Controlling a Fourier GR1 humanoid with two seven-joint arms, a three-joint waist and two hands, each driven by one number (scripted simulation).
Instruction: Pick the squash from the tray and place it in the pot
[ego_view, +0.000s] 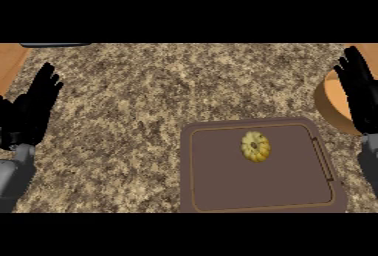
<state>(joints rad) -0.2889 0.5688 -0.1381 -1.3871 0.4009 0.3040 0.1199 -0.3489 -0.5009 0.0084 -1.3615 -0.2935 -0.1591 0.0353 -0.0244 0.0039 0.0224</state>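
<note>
Table: a speckled brown and beige granite table (148, 100) fills the view; a strip of orange wood shows at its upper left corner.
Tray: a dark brown rectangular tray with rounded corners and a raised rim (214, 195) lies on the table at lower right; its near edge meets the bottom of the view.
Squash: a small, round, ribbed yellow squash (255, 146) rests on the tray's floor, in the far half and a little left of its middle, apart from both hands.
Pot: an orange-brown round pot (328, 107) sits at the right edge, beyond the tray's far right corner. Only part of its curved wall and its lighter inside show; the rest is cut off by the edge and hidden behind the right hand.
Left hand: the black left hand (29, 112) stands at the left edge, fingers straight and spread upward, holding nothing; its grey forearm is partly cut off.
Right hand: the black right hand (359, 92) stands at the right edge in front of the pot, fingers straight and up, holding nothing, partly cut off.
Dark object: a grey shape (55, 45) at the top left is too cropped to identify.
</note>
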